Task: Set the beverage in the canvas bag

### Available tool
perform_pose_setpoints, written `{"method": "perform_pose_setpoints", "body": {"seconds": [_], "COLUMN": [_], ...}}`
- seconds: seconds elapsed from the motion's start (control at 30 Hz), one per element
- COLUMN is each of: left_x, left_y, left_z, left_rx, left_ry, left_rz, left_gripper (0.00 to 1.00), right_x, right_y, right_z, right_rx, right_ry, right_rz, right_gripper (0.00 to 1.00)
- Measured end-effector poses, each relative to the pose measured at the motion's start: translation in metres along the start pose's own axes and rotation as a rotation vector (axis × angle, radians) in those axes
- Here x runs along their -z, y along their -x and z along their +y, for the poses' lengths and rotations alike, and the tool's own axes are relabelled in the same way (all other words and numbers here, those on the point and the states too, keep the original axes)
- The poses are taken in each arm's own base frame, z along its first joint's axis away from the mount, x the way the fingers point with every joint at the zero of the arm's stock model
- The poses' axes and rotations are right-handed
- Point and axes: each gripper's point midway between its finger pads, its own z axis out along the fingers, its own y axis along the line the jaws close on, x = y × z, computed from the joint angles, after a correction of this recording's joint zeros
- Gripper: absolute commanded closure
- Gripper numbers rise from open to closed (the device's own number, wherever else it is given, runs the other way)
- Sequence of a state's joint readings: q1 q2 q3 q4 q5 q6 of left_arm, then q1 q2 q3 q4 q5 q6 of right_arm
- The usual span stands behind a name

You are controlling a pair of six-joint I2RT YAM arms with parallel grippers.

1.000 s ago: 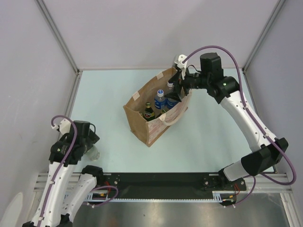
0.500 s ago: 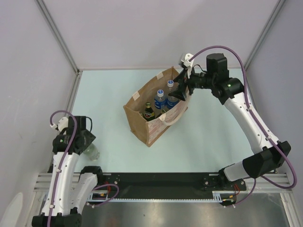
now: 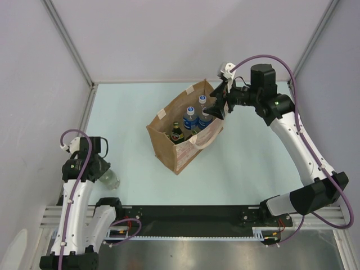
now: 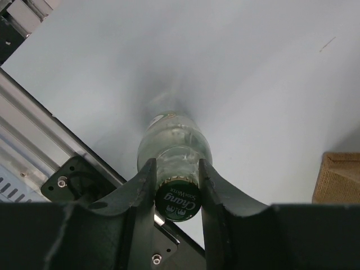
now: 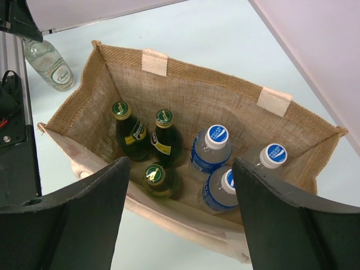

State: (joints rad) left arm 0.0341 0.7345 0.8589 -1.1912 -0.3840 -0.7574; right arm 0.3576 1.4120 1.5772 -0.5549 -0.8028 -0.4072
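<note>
The left gripper point(image 4: 177, 166) pinches the upright Chang bottle point(image 4: 174, 140) by its neck; canvas bag point(image 3: 169, 149) well apart, forward-right; right gripper point(image 5: 180, 169) gapes above it.

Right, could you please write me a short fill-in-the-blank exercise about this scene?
1. The bag holds ___ green bottles.
2. Its water bottles have ___ caps.
3. The left gripper straddles the cap of a clear bottle standing ___ the bag.
4. The right gripper hangs above the bag, jaws ___.
Missing words: three; blue; outside; open.
</note>
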Motion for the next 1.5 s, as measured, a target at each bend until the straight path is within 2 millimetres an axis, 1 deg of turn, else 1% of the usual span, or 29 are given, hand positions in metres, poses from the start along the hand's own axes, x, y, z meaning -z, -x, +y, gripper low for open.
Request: {"method": "perform_pose_setpoints", "body": {"seconds": [0.03, 0.07, 0.13, 0.27, 0.47, 0.57, 0.63, 0.73, 0.9, 0.97, 1.07, 1.13, 1.23, 1.27, 1.33, 1.37, 1.43, 1.47, 1.5], "left_x": [0.001, 0.002, 0.004, 0.013, 0.037, 0.05, 0.063, 0.085, 0.128, 0.147, 0.171, 0.183, 0.201, 0.207, 0.218, 0.223, 0.233, 0.238, 0.242], "left_y": [0.0, -0.001, -0.002, -0.002, 0.009, 0.017, 0.023, 0.031, 0.047, 0.054, 0.062, 0.066, 0.071, 0.074, 0.078, 0.08, 0.084, 0.086, 0.087], "left_z": [-0.001, -0.001, -0.004, -0.016, -0.047, -0.065, -0.077, -0.095, -0.12, -0.129, -0.139, -0.143, -0.15, -0.152, -0.155, -0.157, -0.162, -0.165, -0.168], "left_rx": [-0.008, -0.021, -0.041, -0.098, -0.192, -0.243, -0.277, -0.327, -0.367, -0.375, -0.385, -0.387, -0.39, -0.391, -0.391, -0.391, -0.391, -0.393, -0.394], "left_ry": [-0.005, -0.013, -0.031, -0.106, -0.297, -0.39, -0.453, -0.547, -0.698, -0.757, -0.833, -0.871, -0.922, -0.937, -0.966, -0.978, -1.003, -1.016, -1.028], "left_rz": [0.002, 0.008, 0.023, 0.054, 0.049, 0.042, 0.032, 0.012, -0.035, -0.057, -0.078, -0.087, -0.101, -0.106, -0.115, -0.12, -0.123, -0.126, -0.126], "left_gripper": [0.99, 1.0, 1.0, 1.0, 1.0, 1.0, 1.0, 1.0, 1.0, 1.0, 1.0, 1.0, 1.0, 1.0, 1.0, 1.0, 1.0, 1.0, 1.0], "right_x": [0.0, 0.0, 0.0, 0.001, 0.002, 0.002, 0.002, 0.0, -0.009, -0.014, -0.021, -0.027, -0.042, -0.046, -0.055, -0.06, -0.066, -0.067, -0.068], "right_y": [-0.001, -0.002, -0.003, -0.002, -0.001, 0.0, -0.002, -0.008, -0.027, -0.033, -0.04, -0.044, -0.054, -0.056, -0.062, -0.065, -0.069, -0.069, -0.07], "right_z": [0.0, 0.001, 0.001, 0.001, 0.004, 0.012, 0.022, 0.044, 0.107, 0.128, 0.142, 0.144, 0.143, 0.142, 0.143, 0.144, 0.148, 0.149, 0.151], "right_rx": [-0.004, -0.008, -0.013, -0.019, -0.02, -0.021, -0.012, 0.028, 0.182, 0.239, 0.295, 0.307, 0.313, 0.313, 0.315, 0.319, 0.33, 0.337, 0.343], "right_ry": [0.001, 0.001, 0.001, 0.0, 0.018, 0.059, 0.108, 0.202, 0.424, 0.49, 0.539, 0.552, 0.565, 0.564, 0.569, 0.571, 0.579, 0.58, 0.582], "right_rz": [0.001, 0.003, 0.004, 0.002, -0.005, -0.013, -0.013, 0.01, 0.067, 0.084, 0.104, 0.118, 0.145, 0.153, 0.17, 0.179, 0.193, 0.196, 0.199], "right_gripper": [0.21, 0.21, 0.21, 0.22, 0.21, 0.21, 0.2, 0.15, 0.13, 0.13, 0.14, 0.14, 0.16, 0.17, 0.22, 0.29, 0.38, 0.5, 0.57]}}
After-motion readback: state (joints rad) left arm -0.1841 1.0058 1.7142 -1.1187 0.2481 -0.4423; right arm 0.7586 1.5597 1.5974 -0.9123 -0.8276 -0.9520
